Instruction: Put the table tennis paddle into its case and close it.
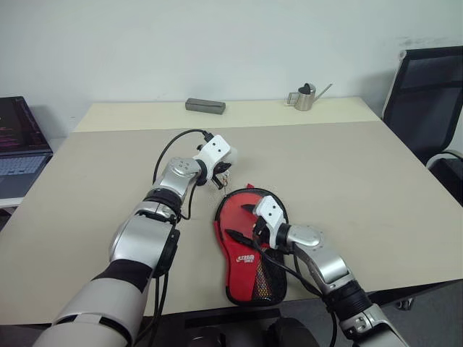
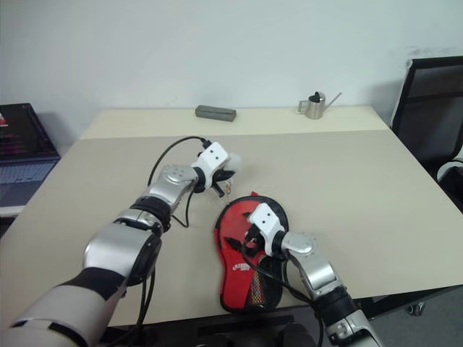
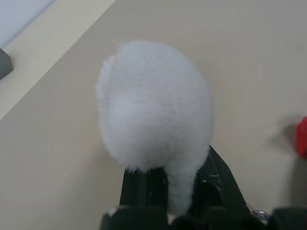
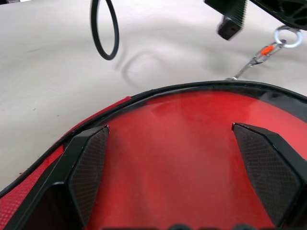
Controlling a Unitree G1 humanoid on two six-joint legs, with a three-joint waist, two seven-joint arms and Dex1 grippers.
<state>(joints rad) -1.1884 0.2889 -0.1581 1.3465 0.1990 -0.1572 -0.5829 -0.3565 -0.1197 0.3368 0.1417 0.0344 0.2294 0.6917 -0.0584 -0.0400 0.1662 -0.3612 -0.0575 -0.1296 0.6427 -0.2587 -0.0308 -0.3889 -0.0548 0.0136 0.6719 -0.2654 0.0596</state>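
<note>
Case (image 1: 246,249): lower centre of the head view, lying flat near the table (image 1: 362,188) front edge — red side with black mesh pocket up, zip rim around the round end.
Paddle (image 4: 182,158): not visible; only the case's smooth red outer cover seen in the right wrist view between the 2 fingers.
Pom-pom (image 3: 156,108): white, fluffy, on a chain (image 4: 254,60) running to the case rim, above and left of the case in the head view.
Left gripper (image 3: 177,196): clamped together on the pom-pom's base, held just off the table.
Right gripper (image 1: 244,223): fingers spread wide over the case's round end, gripping nothing; whether touching — cannot tell.
Handling: case soft and light, likely to slide or crumple unless pinned; pom-pom squashy, a poor firm hold.
Hold: probably best at the chain or zip pull, with the case pressed down.
</note>
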